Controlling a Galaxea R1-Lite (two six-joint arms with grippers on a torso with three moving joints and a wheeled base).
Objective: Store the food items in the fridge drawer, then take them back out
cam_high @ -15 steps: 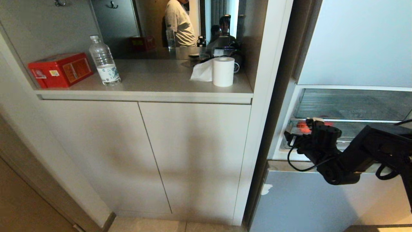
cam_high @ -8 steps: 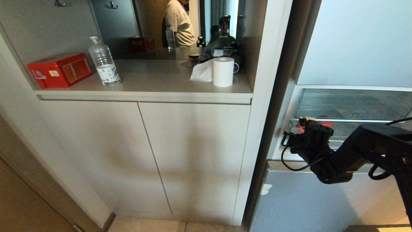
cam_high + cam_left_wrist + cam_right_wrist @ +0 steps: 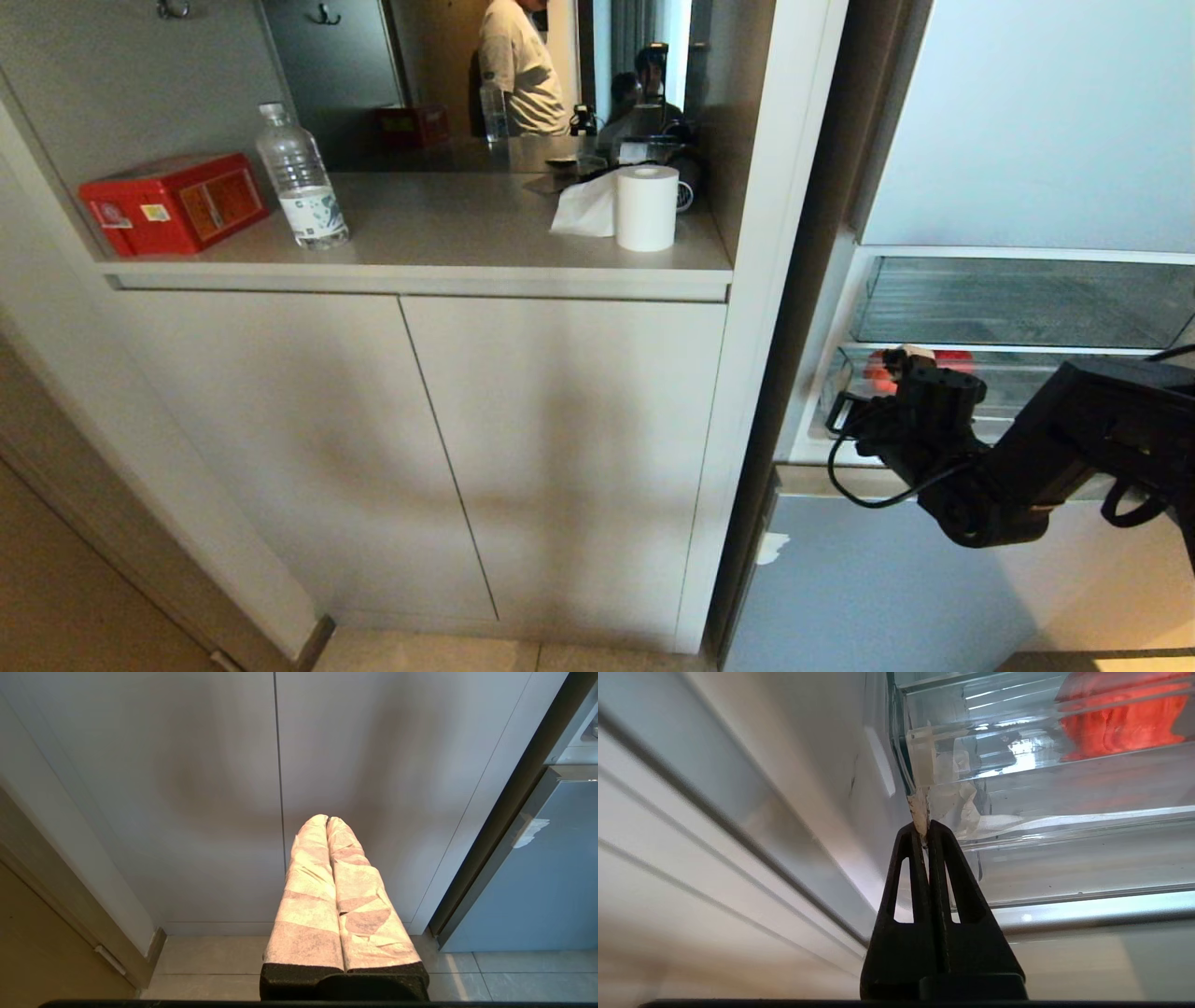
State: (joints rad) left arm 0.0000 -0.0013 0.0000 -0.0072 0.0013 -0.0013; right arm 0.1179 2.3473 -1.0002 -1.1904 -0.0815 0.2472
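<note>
Left gripper (image 3: 327, 820) parked, taped fingers pressed together on nothing, aimed at the cabinet doors (image 3: 280, 788) above the floor tiles.

Counter (image 3: 420, 233), left to right: red box (image 3: 173, 203) at the left end, clear water bottle (image 3: 302, 177) just beside it, tissue (image 3: 585, 207) touching a white paper roll (image 3: 648, 207) near the right end. A person's torso (image 3: 516, 65) shows in the mirror behind.

Fridge drawer (image 3: 845, 392): clear ribbed plastic, wide and shallow, tall front lip, sits in the open fridge below a glass shelf (image 3: 1027, 303), above the silver-blue door panel (image 3: 840, 597). Inside it, at the left end, a crinkly red-orange mass (image 3: 1120, 718) seen through the wall; can't tell what it is. No round fruit is identifiable.

Right gripper (image 3: 925, 828) at the drawer's left front corner, black fingers clenched on a whitish tab (image 3: 920, 807) stuck to the drawer's front lip.
</note>
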